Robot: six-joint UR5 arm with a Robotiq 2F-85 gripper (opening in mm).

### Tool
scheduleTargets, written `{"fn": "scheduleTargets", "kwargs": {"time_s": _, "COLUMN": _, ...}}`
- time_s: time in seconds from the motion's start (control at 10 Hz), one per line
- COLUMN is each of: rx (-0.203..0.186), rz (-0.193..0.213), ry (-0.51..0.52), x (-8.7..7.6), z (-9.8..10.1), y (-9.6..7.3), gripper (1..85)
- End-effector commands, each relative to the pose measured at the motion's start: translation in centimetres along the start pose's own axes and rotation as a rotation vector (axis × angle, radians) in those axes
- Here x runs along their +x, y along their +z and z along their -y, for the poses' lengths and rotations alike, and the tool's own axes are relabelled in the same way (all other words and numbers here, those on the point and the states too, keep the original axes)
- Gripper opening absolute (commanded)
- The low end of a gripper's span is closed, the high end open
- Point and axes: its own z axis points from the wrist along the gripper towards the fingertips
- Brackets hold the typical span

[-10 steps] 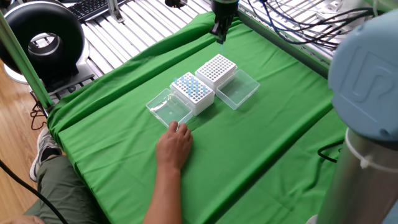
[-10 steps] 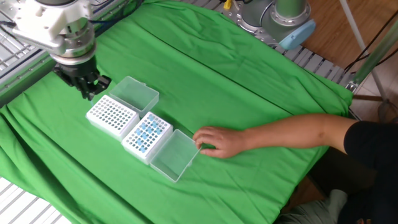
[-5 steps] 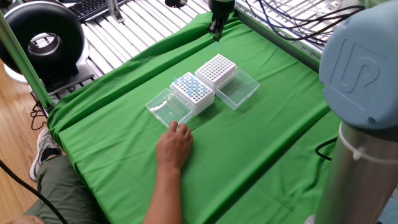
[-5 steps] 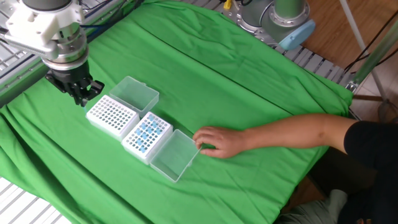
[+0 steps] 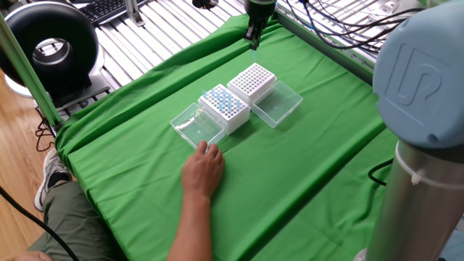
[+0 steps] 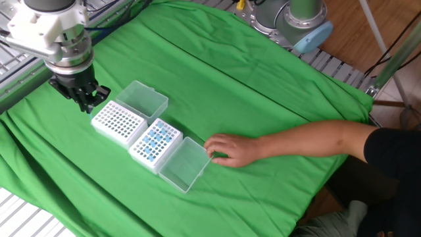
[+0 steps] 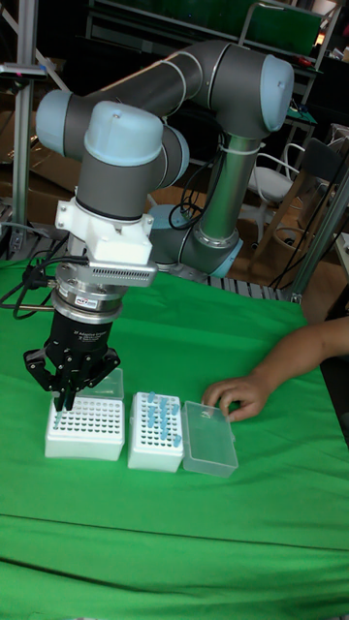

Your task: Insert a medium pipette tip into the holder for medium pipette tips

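Note:
The medium tip holder [image 5: 252, 80] [image 6: 118, 123] [image 7: 85, 426] is a white box with a grid of mostly empty holes. Touching it is a second white box [image 5: 225, 105] [image 6: 155, 141] [image 7: 158, 426] with several blue tips in it. My gripper [image 5: 253, 40] [image 6: 89, 105] [image 7: 66, 399] hangs just above the holder's far corner. Its fingers are shut on a thin bluish pipette tip [image 5: 254, 47] that points down. In the other views the fingers mostly hide the tip.
Each box has a clear hinged lid lying open on the green cloth: one [image 5: 279, 105] [image 6: 141, 99] and another [image 5: 194, 125] [image 6: 184, 164] [image 7: 208, 438]. A person's hand [image 5: 203, 167] [image 6: 230, 150] [image 7: 233, 395] rests at the second lid. A metal rack and cables lie past the cloth's far edge.
A second ago the gripper was closer to the holder's lid side; it shifted sideways along the holder's far edge, then stayed nearly still. The hand has not moved.

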Motion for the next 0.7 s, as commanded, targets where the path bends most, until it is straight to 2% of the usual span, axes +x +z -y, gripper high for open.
{"fn": "scheduleTargets", "kwargs": {"time_s": 0.0, "rx": -0.016, "rz": 0.015, "ry": 0.012, "x": 0.12, "z": -0.32, "y": 0.46, "gripper": 1.0}}
{"fn": "scheduleTargets", "kwargs": {"time_s": 0.6, "rx": -0.019, "rz": 0.018, "ry": 0.016, "x": 0.6, "z": -0.47, "y": 0.74, "gripper": 1.0}}
